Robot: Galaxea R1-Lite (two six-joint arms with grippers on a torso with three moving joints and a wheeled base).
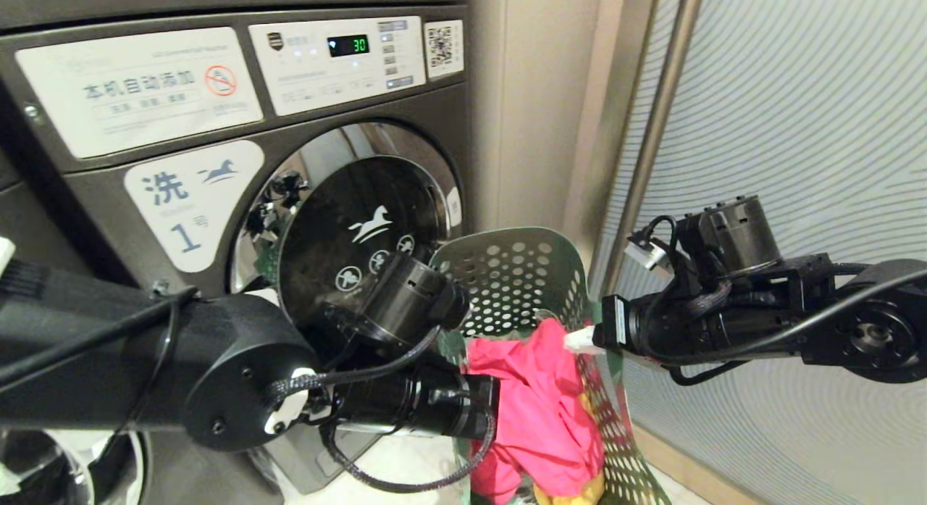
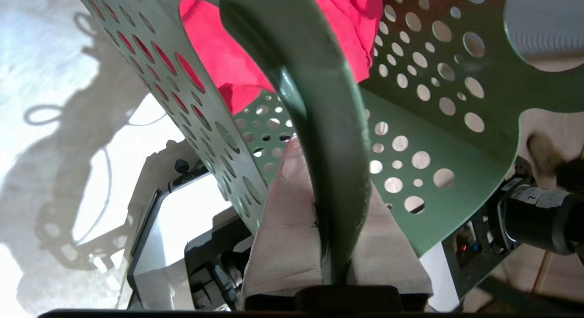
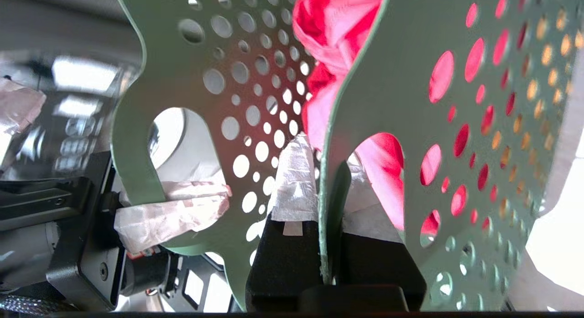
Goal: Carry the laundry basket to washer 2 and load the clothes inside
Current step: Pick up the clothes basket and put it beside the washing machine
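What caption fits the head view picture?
Both grippers, left and right, hold the basket of clothes beside washer 1.

The laundry basket (image 1: 521, 273) looks like smooth, dull green plastic full of round holes. Inside it, just beside the right gripper (image 3: 326, 190), lies a soft pink-red cloth (image 1: 539, 411) with crumpled folds. That gripper's fingers (image 3: 296, 181) are wrapped in pale, wrinkly tape. The washer (image 1: 108, 222) is dull grey metal, with a shiny silver ring (image 1: 319, 157) round its dark, glossy glass door (image 1: 347, 244).
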